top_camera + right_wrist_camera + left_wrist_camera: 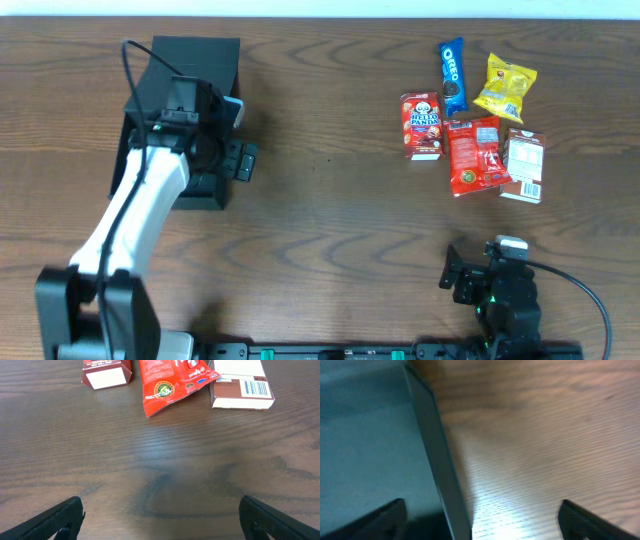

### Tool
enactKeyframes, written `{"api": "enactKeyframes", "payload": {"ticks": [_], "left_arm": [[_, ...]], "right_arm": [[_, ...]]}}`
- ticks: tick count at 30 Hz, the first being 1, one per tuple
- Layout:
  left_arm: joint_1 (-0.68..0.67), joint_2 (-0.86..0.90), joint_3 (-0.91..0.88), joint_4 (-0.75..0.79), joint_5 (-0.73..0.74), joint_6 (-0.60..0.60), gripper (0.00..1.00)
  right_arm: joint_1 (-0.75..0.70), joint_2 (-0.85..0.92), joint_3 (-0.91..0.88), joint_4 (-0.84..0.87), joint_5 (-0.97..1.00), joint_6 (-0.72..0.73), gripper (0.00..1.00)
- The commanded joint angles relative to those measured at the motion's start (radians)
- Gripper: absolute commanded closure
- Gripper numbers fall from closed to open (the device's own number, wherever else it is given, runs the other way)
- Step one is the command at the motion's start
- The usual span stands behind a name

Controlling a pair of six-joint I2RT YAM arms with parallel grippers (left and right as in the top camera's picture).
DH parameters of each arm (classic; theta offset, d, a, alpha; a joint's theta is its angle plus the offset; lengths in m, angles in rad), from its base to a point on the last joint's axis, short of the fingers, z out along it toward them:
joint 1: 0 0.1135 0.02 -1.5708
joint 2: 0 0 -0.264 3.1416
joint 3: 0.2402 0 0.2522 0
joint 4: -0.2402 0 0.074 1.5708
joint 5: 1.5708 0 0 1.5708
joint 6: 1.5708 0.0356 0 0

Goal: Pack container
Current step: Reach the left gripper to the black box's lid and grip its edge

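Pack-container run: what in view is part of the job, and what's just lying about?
Job:
black box, the container
Probably the contents to pack: Oreo packet, yellow packet, Hello Panda box, red packet, barcode box

Not the job:
wooden table only; I spot no stray item on it

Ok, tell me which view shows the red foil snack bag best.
Overhead: the whole red foil snack bag shows. The right wrist view catches only its near end; the left wrist view, none.
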Motion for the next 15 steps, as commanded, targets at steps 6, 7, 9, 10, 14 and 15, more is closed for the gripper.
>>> {"api": "enactKeyframes", "payload": {"ticks": [6,7,9,10,14,15], "left_arm": [[-0.003,0.063,0.019,0.048,-0.148,-0.005,0.48],[-0.003,0.065,0.019,0.049,-0.148,-0.005,0.53],[-0.003,0.072,0.019,0.051,-0.148,-0.005,0.69],[-0.003,0.078,0.019,0.051,-0.148,-0.005,0.74],[-0.003,0.112,0.019,0.050,-0.148,-0.005,0.87],[-0.003,0.123,0.019,0.051,-0.148,-0.005,0.87]], "right_arm": [[-0.008,-0.005,-0.011,-0.002,0.004,-0.013,0.01],[-0.008,-0.005,-0.011,-0.002,0.004,-0.013,0.01],[-0.008,-0.005,-0.011,-0.002,0.004,-0.013,0.01],[-0.008,-0.005,-0.011,-0.002,0.004,-0.013,0.01],[-0.008,-0.005,-0.011,-0.002,0.004,-0.013,0.01],[-0.008,-0.005,-0.011,-0.002,0.004,-0.013,0.01]]}}
